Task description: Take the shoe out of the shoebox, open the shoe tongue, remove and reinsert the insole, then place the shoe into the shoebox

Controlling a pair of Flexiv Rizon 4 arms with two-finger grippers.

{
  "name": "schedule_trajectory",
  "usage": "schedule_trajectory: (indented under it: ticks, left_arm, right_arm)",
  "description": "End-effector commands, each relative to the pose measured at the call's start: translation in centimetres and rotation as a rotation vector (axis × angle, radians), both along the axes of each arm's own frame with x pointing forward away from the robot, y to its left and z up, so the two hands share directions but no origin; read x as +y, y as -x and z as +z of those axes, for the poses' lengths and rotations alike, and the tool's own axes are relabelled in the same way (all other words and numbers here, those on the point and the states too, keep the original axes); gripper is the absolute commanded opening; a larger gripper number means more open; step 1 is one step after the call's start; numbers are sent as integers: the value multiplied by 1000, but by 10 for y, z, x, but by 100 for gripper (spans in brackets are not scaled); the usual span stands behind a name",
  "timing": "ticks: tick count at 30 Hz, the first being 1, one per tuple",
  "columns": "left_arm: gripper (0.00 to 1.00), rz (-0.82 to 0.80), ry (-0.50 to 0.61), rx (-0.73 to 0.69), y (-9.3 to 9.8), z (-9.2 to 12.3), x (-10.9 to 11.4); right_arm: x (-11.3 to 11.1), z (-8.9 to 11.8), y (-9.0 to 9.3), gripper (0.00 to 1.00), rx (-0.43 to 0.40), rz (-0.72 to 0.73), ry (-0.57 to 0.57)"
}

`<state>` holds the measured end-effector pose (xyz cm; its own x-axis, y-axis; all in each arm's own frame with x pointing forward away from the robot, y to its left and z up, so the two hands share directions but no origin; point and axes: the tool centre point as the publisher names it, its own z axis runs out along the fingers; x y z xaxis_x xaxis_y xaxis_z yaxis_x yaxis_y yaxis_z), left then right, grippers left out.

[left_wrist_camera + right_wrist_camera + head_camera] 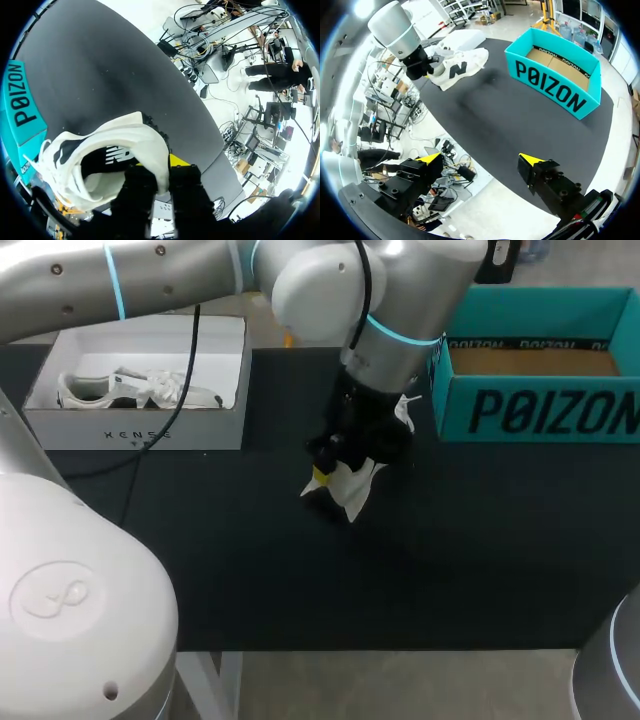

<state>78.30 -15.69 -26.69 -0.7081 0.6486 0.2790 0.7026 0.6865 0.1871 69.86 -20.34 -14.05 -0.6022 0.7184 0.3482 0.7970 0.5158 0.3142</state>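
A white shoe [352, 487] with a black logo hangs just above the black table [480, 560] near its middle. My left gripper [330, 475] is shut on it from above. In the left wrist view the left gripper [161, 172] pinches the rim of the shoe [100, 150] at its opening, and the dark inside shows. The teal shoebox [540, 405] stands open at the back right, only its cardboard bottom showing. My right gripper [480, 160] is open and holds nothing, off the table's near side, far from the shoe [462, 65] and the teal shoebox [555, 75].
A white shoebox [140, 430] at the back left holds another white shoe [130, 390]. A black cable [180, 410] from my left arm hangs across that box. Bare black table lies in front of and to the right of the held shoe.
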Motion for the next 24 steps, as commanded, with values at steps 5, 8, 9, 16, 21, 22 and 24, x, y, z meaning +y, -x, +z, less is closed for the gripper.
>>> schedule_trajectory:
  ticks: [5,8,9,16,21,22,24]
  left_arm:
    - [0,-238,-67,-58,-33,14,22]
    - [0,-368,-46,-85,-50,22,45]
    - [0,-455,-28,-90,-55,26,51]
    - [0,-585,-68,-172,-104,53,132]
    - [0,-658,-53,-222,-142,61,195]
    - [0,-646,-75,-227,-149,63,205]
    - [0,-672,-65,-222,-164,64,222]
  right_arm:
    - [0,0,-1,100,2,0,2]
    - [0,0,-1,100,2,0,2]
    - [0,0,-1,100,2,0,2]
    - [0,0,-1,100,2,0,2]
    - [0,0,-1,100,2,0,2]
    - [0,0,-1,100,2,0,2]
    - [0,0,-1,100,2,0,2]
